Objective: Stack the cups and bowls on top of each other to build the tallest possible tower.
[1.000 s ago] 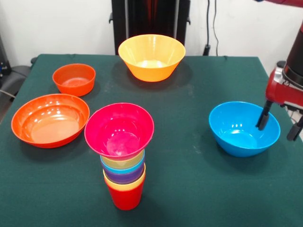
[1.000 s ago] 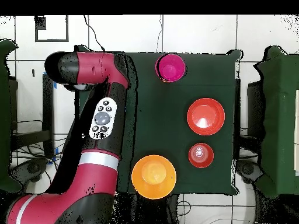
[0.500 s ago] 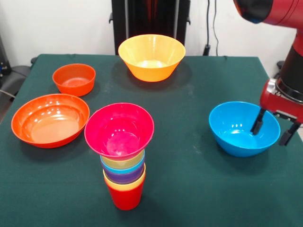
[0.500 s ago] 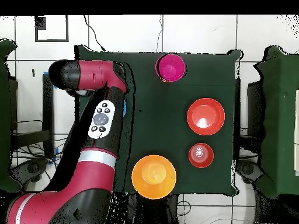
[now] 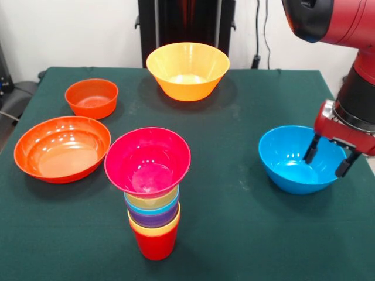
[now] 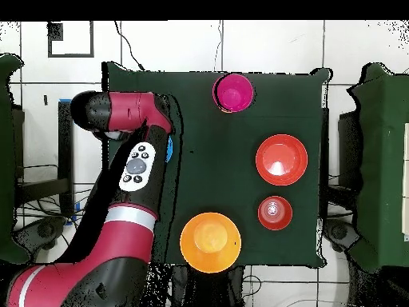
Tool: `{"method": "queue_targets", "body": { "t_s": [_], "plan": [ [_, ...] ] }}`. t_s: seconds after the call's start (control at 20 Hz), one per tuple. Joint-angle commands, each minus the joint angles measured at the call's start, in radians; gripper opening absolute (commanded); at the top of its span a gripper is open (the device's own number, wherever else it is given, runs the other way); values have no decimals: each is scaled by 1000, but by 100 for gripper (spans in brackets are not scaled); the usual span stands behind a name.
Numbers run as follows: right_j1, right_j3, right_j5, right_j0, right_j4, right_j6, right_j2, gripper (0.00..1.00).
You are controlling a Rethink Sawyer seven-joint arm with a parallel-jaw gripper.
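**Straddling the blue bowl's rim, with the tower off at 8 o'clock**

Starting with the front view: your gripper (image 5: 326,156) hangs at the 3 o'clock side of the blue bowl (image 5: 296,163), fingers spread and holding nothing. One finger dips inside the bowl's cavity; the other sits outside the wall, so the rim runs between them. Whether either finger touches plastic you cannot tell. The tower (image 5: 150,187) lies well apart, at roughly 8 o'clock from the gripper: a red cup at the base, nested cups above it, the magenta bowl (image 5: 147,160) on top. As I judge it, that is the heading the bowl must travel once gripped and lifted. The yellow-orange bowl (image 5: 187,70), small orange bowl (image 5: 91,98) and wide orange bowl (image 5: 62,147) wait untouched on the green table (image 5: 246,234).

Turning to the overhead view: the arm (image 6: 128,172) covers nearly all of the blue bowl, and the gripper is hidden beneath it. The magenta bowl (image 6: 233,92) marks the tower, toward 2 o'clock from the arm's end. Remember this view is turned half round.
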Motion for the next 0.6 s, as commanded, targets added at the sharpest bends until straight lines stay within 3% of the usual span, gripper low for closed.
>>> {"method": "queue_targets", "body": {
  "t_s": [0.05, 0.6],
  "plan": [
    [52, 91, -23, 14, 12, 252, 56, 100],
    [59, 95, -116, 12, 69, 319, 93, 100]
  ]
}}
